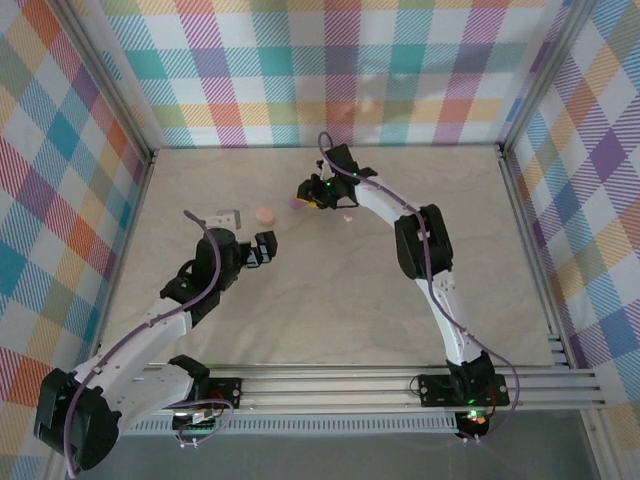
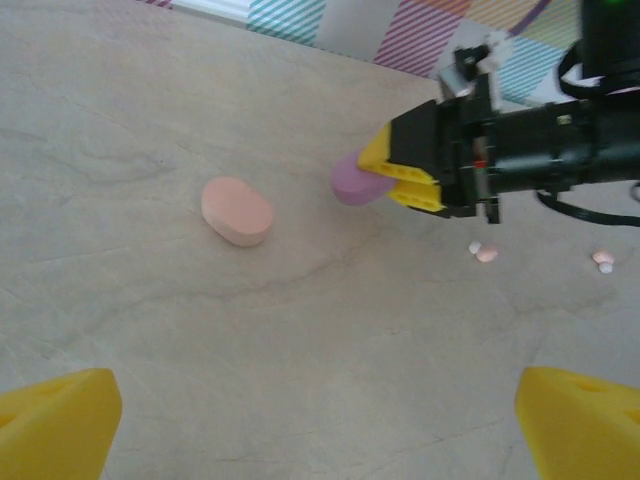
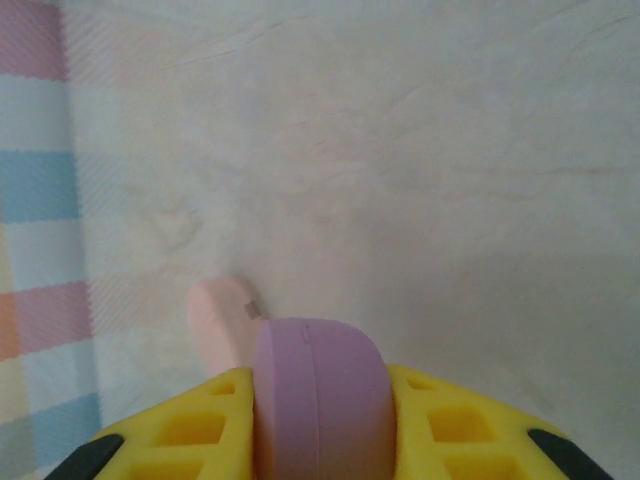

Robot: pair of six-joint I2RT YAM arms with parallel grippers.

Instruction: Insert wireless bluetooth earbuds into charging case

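Right gripper [image 2: 397,170] clamped on purple case [image 2: 350,183]; left gripper [image 2: 320,425] spread wide, empty.
Earbuds [image 2: 486,253] near purple case: likely light, slick, roll-prone; pinch across body.

The left arm [image 1: 122,355] and right arm [image 1: 445,310] share white links, black joints, purple cables, yellow fingers [image 3: 190,430].

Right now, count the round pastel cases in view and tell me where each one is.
2. The peach case lies flat on the table, untouched. The purple case is pinched on edge in the right gripper, close beside the peach one. Others could be hidden under the arms.
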